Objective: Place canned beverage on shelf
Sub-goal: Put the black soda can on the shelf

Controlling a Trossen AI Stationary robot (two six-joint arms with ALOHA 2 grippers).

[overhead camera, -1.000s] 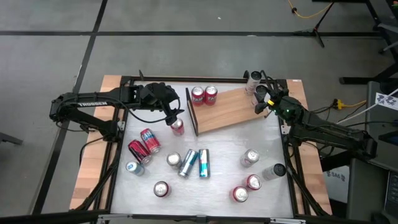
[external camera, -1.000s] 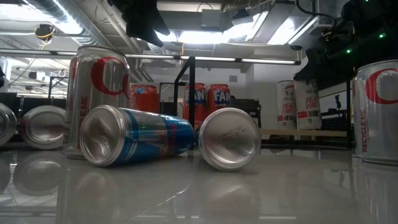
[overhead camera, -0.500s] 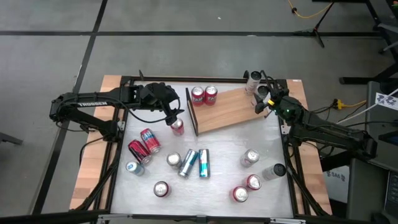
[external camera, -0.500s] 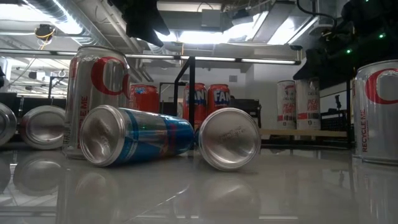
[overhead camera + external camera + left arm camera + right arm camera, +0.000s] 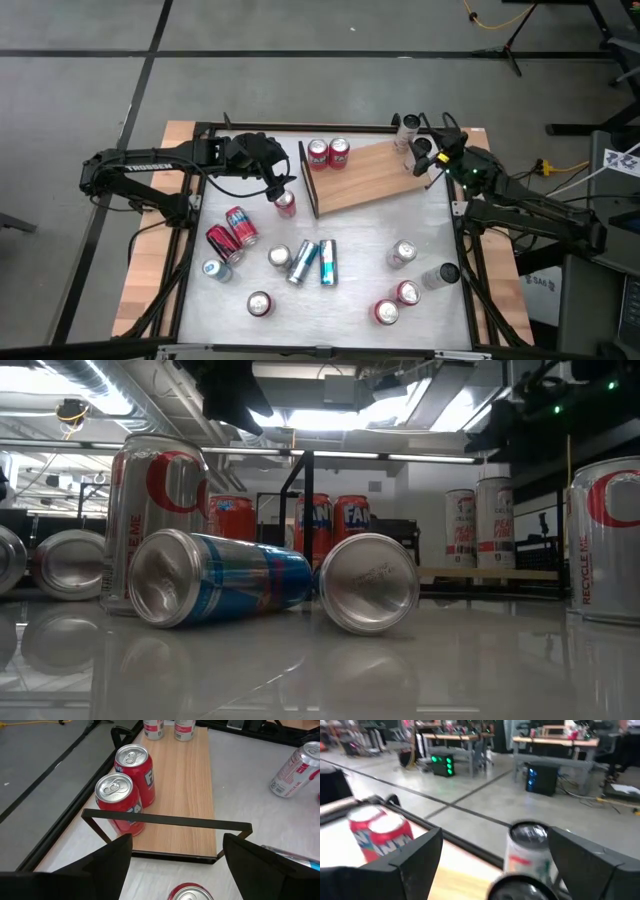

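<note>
The shelf [image 5: 365, 178] is a light-brown board lying aslant at the table's far middle, with a dark rail [image 5: 308, 182] at its left end. Two red cans [image 5: 328, 152] stand on it by the rail. Two white cans [image 5: 422, 147] [image 5: 408, 124] stand at its right end, as the low view [image 5: 494, 525] also shows. My right gripper [image 5: 432, 158] is open just above the nearer white can [image 5: 522, 891], its fingers on either side and clear of it. My left gripper [image 5: 280, 186] is open over a red can [image 5: 285, 204] that stands on the table before the rail [image 5: 165, 821].
Several cans stand or lie on the white table's near half: two long blue-and-silver ones [image 5: 315, 261] lying in the middle, red ones [image 5: 232, 233] at the left, more at the near right [image 5: 398, 300]. The shelf's middle [image 5: 187, 795] is bare.
My right gripper has risen and drawn back a little toward the table's right edge, off the white can's top. The can stays standing on the shelf's right end.
</note>
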